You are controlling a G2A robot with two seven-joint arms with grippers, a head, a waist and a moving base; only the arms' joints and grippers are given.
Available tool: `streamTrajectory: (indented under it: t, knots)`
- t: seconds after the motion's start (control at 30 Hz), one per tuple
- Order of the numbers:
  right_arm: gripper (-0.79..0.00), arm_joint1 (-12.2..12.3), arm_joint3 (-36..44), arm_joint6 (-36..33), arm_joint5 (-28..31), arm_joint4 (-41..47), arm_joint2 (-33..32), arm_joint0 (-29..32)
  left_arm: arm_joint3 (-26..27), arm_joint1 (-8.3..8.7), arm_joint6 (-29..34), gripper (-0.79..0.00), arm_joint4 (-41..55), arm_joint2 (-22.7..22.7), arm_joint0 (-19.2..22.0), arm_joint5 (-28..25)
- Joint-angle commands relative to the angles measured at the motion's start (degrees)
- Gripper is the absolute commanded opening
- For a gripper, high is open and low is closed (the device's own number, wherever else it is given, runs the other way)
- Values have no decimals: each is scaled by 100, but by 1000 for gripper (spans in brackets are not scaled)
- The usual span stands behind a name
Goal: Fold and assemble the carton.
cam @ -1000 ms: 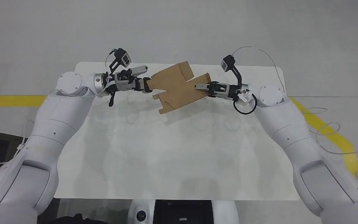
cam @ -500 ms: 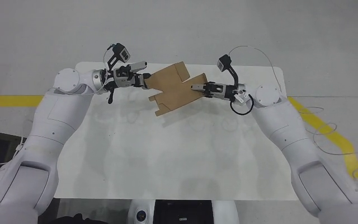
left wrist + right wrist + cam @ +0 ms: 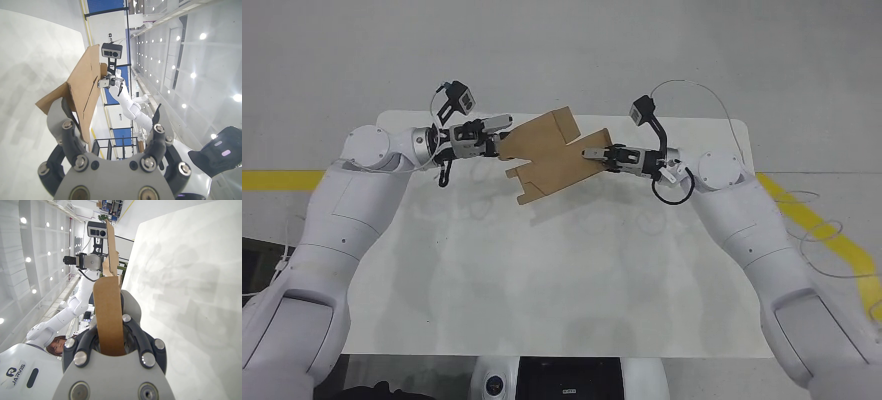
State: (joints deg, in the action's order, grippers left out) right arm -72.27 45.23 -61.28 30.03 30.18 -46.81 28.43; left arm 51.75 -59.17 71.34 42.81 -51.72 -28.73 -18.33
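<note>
Early in the job, by the look of it: carton (image 3: 554, 155) up in the air over the far part of the desk (image 3: 542, 290), upper centre of the top view, tilted and mostly a flat blank, with one flap bent off at its left end and no box shape formed. Clamped at its right end by the right end effector (image 3: 592, 154), fingers closed on a cardboard strip running between them. Met at the left end by the left end effector (image 3: 501, 136), fingers spread wide, one finger (image 3: 55, 111) just beside the bent flap and the other well apart from it, so nothing gripped there. Left to do, as far as can be judged: all the folding of walls and tucking of flaps. Around: a white cable (image 3: 692, 83) looping at upper right, a yellow floor line (image 3: 282, 180) at the left and right edges. Likely in the way: only the two wrists, close together across the carton, and the one-sided hold, apt to let the sheet swing.
</note>
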Motion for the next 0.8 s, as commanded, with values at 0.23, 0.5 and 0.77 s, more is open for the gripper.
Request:
streamTrajectory:
  t: [0.23, 0.5, 0.77]
  knots:
    - [-785, -28, 12, -22, -34, -98, -78, 28, -58, -50, -10, -486, -362, 33, -31, 90]
    - [-785, -43, -10, -36, -60, -224, -146, 34, -165, -98, 39, -446, -711, 92, 3, 174]
    - [-785, -55, 13, -26, -65, -351, -216, 38, -240, -141, 49, -597, -935, 103, 34, 168]
